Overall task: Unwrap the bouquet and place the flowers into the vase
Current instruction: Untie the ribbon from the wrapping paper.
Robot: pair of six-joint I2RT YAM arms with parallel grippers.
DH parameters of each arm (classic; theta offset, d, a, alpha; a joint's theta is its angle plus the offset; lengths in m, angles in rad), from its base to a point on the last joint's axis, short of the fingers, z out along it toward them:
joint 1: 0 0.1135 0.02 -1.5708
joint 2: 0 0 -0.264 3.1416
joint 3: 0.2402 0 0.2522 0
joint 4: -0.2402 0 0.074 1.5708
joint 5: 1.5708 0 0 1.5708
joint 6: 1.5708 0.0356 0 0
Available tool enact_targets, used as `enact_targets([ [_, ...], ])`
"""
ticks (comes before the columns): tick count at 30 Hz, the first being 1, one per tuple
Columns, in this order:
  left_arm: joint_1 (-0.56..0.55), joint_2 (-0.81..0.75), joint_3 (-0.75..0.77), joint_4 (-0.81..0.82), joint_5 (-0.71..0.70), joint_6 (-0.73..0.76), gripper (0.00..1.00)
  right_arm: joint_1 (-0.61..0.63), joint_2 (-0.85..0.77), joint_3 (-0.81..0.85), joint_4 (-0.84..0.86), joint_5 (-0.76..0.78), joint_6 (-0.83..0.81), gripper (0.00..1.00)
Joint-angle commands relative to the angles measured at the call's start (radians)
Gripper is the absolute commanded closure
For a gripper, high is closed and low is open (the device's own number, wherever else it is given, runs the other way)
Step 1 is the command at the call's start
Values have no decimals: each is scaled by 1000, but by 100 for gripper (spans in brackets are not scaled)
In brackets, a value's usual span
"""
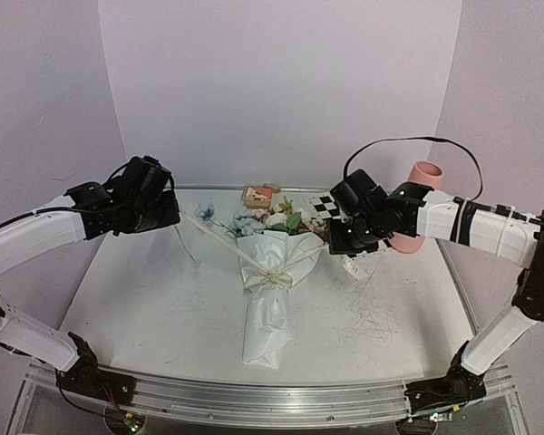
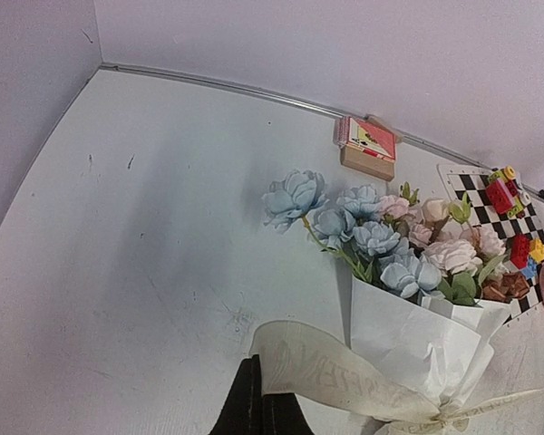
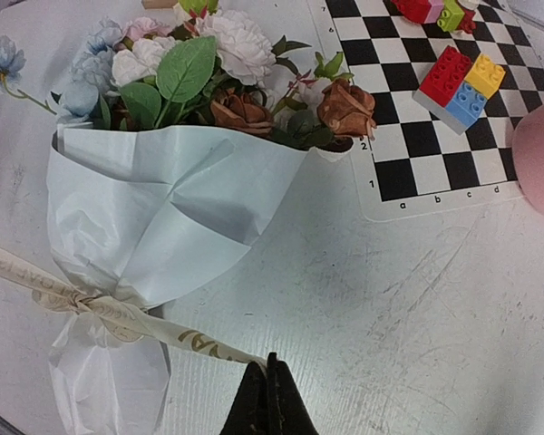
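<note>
The bouquet (image 1: 267, 272) lies in the middle of the table, blooms toward the back, in creased white paper (image 3: 163, 208) tied with a cream printed ribbon (image 2: 335, 372). Its flowers (image 3: 227, 54) are pink, white, blue and brown with green leaves. My left gripper (image 2: 258, 362) is shut on one ribbon end, raised to the left of the bouquet (image 2: 408, 340). My right gripper (image 3: 270, 361) is shut on the other ribbon end (image 3: 190, 340), stretched out to the right. The pink vase (image 1: 426, 172) stands at the back right, partly hidden behind my right arm.
A checkerboard mat (image 3: 408, 100) with colourful toy blocks (image 3: 460, 82) lies behind the bouquet, next to the vase (image 3: 539, 163). A small red and tan box (image 2: 365, 145) sits by the back wall. Walls close the table on three sides.
</note>
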Motion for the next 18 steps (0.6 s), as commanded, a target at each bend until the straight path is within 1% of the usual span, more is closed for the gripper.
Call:
enact_targets([
  [1, 7, -49, 19, -5, -51, 50, 100, -5, -47, 34, -48, 38, -10, 100],
  [8, 7, -75, 23, -14, -71, 68, 100, -5, -76, 36, -79, 98, 12, 100],
  [18, 8, -89, 43, -19, -110, 108, 100, -5, -108, 73, -90, 139, -12, 100],
])
